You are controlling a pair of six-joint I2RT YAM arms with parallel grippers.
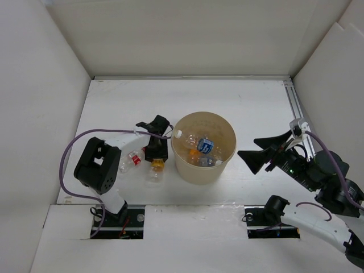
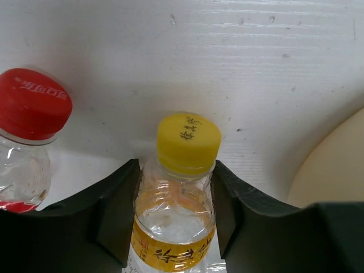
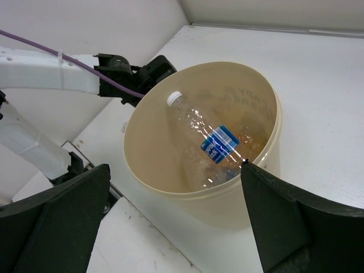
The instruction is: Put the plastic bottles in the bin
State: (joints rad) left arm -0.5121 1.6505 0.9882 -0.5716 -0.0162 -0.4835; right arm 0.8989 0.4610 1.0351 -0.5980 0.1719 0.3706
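My left gripper (image 2: 175, 170) is shut on a clear bottle with a yellow cap and orange label (image 2: 176, 210), its fingers pressed to both sides just under the cap. In the top view that bottle (image 1: 156, 168) lies on the table left of the bin (image 1: 199, 173), under the left gripper (image 1: 154, 153). A red-capped bottle (image 2: 31, 114) lies beside it to the left (image 1: 132, 160). The beige bin (image 3: 170, 187) holds several bottles, among them a blue-labelled one (image 3: 219, 145). My right gripper (image 3: 175, 168) hangs open to the right of the bin (image 1: 246, 147), holding nothing.
White walls enclose the table on three sides. A metal rail (image 1: 296, 105) runs along the right edge. The left arm (image 3: 57, 68) with its purple cable reaches in beside the bin's far-left rim. The bin's wall (image 2: 335, 165) shows close on the left gripper's right.
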